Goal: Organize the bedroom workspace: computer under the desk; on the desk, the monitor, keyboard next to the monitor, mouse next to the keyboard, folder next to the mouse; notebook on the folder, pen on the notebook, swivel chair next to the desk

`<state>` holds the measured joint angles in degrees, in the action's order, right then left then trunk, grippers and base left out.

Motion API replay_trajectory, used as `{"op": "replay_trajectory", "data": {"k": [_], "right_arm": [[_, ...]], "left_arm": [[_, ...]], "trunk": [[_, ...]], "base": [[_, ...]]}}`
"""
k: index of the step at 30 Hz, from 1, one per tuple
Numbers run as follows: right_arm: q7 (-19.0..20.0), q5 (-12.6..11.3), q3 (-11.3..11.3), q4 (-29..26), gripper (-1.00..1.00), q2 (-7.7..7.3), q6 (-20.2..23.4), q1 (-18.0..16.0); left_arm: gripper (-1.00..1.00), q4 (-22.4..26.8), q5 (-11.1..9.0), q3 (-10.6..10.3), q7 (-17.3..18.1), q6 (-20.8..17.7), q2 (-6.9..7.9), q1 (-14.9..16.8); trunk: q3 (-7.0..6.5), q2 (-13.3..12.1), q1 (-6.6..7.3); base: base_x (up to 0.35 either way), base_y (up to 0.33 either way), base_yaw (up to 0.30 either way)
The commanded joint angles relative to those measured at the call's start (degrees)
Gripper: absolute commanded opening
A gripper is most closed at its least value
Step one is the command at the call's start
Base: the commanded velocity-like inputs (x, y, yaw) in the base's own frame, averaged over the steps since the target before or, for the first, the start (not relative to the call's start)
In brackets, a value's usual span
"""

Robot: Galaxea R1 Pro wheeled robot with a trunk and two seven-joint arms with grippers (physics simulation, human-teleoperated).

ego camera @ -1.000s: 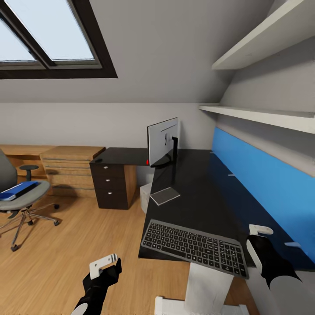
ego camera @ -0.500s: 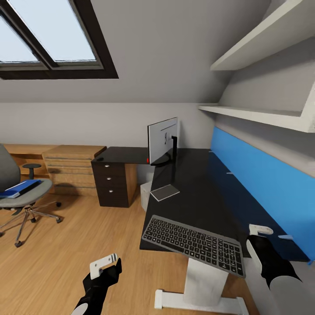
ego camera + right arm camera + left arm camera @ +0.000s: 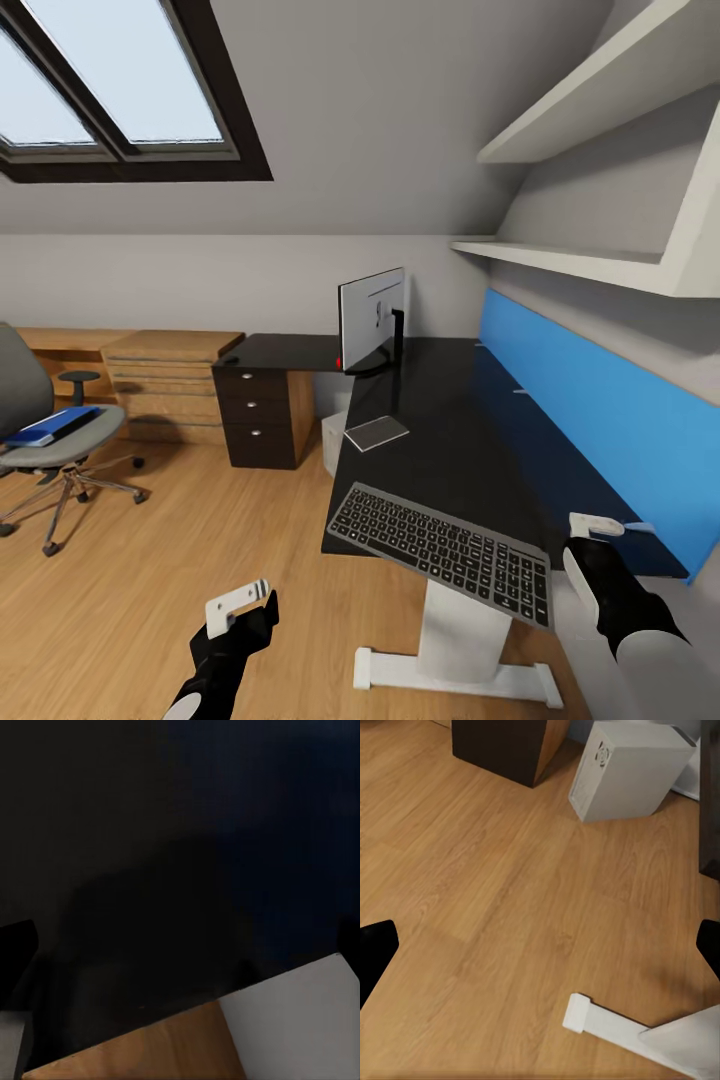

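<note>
Camera swung since previous second; objects unmoved except keyboard.
Keyboard [image 3: 442, 553]: desk [image 3: 450, 440] front edge, overhanging.
Folder [image 3: 48, 427]: on swivel chair [image 3: 45, 440], unfetched.
Both grippers' fingers: apart, empty.

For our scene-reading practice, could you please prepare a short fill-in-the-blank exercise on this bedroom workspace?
1. The blue folder lies on the seat of the ____.
2. The keyboard overhangs the near edge of the ____.
3. The grey-white computer stands on the wooden ____.
4. The monitor stands with its silver-white ____ facing the camera.

Missing words: swivel chair; desk; floor; back
</note>
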<state>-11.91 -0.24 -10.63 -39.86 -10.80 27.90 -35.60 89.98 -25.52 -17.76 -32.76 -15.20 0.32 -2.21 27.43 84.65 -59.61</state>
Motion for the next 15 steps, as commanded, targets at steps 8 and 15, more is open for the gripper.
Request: {"op": "replay_trajectory", "data": {"k": [8,15], "right_arm": [[-0.1,-0.2,0.0,-0.2,1.0,0.16,-0.1,0.0],[0.3,-0.4,-0.2,-4.0,1.0,0.38,-2.5,0.0]], "left_arm": [[1.0,0.1,-0.3,-0.1,-0.4,-0.1,0.03,0.0],[1.0,0.3,-0.3,-0.3,-0.4,-0.1,-0.04,0.0]], "trunk": [[0.06,0.0,0.0],[-0.12,-0.4,0.22]], "base": [[-0.08,0.0,0.0],[-0.002,0.0,0.0]]}}
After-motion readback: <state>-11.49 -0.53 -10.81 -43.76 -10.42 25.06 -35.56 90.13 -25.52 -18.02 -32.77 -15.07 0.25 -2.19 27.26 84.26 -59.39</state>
